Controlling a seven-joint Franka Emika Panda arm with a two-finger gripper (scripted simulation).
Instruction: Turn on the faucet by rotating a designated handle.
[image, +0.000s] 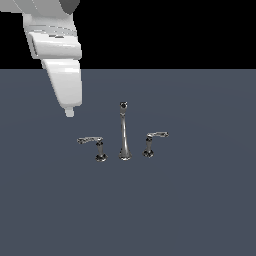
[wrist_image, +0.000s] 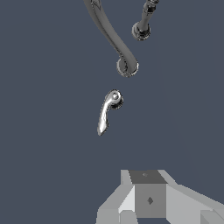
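Observation:
The chrome faucet has a tall thin spout (image: 123, 135) in the middle and two lever handles. The handle (image: 96, 144) with the longer lever stands on the exterior view's left of the spout. The smaller handle (image: 152, 141) stands on its right. My gripper (image: 70, 112) hangs above and to the left of the longer handle, well apart from it and holding nothing. In the wrist view the longer handle (wrist_image: 108, 112) lies ahead of my gripper (wrist_image: 146, 203), with the spout (wrist_image: 114, 41) and the smaller handle (wrist_image: 143, 24) beyond it. The fingers overlap, so their gap does not show.
The faucet set stands on a flat dark grey-blue surface (image: 200, 200). My white arm (image: 55, 45) comes down from the exterior view's upper left.

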